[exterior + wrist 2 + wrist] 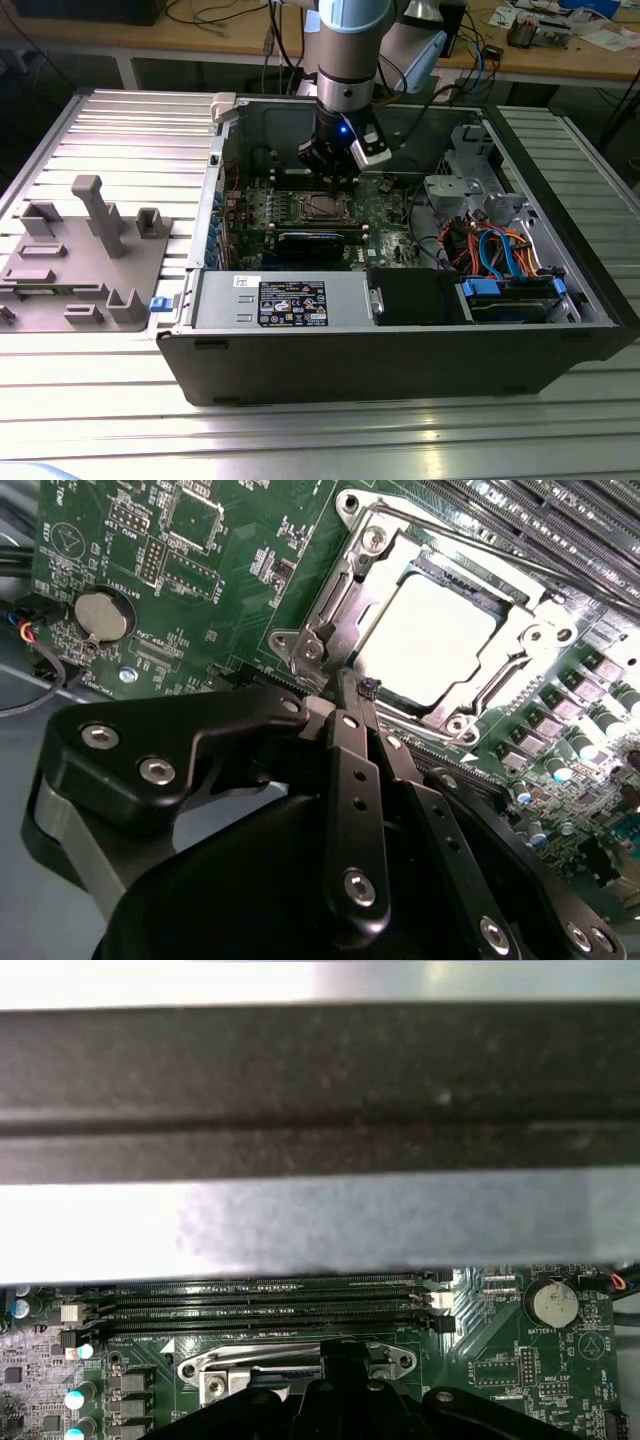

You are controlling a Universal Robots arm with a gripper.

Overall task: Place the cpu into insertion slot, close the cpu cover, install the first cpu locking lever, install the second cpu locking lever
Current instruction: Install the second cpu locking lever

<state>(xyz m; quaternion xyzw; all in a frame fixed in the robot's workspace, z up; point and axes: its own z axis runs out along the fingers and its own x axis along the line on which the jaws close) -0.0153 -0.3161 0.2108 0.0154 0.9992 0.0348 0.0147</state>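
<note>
The arm reaches down into an open computer case (400, 330) that lies on its side on a ribbed metal desk (120, 130). The hand (352, 685) sits low over the green circuit board (230, 570), its two fingers (345, 770) drawn together with the tips meeting at the edge of the insertion slot (330, 630). Whether the tips pinch a thin lever wire there cannot be told. The cpu (435, 630) lies seated in the insertion slot, its pale metal top showing through the square window of the cpu cover (385, 555), which lies flat over it. In the first wrist view, the silver frame of the cover (250, 1360) appears just beyond the fingertips, beside the long narrow memory slots (260, 1305). A round coin cell (102, 616) sits on the board well apart from the socket. In the exterior view, a grey moulded fixture (85, 255) rests on the desk towards the exterior view's left of the case.
</note>
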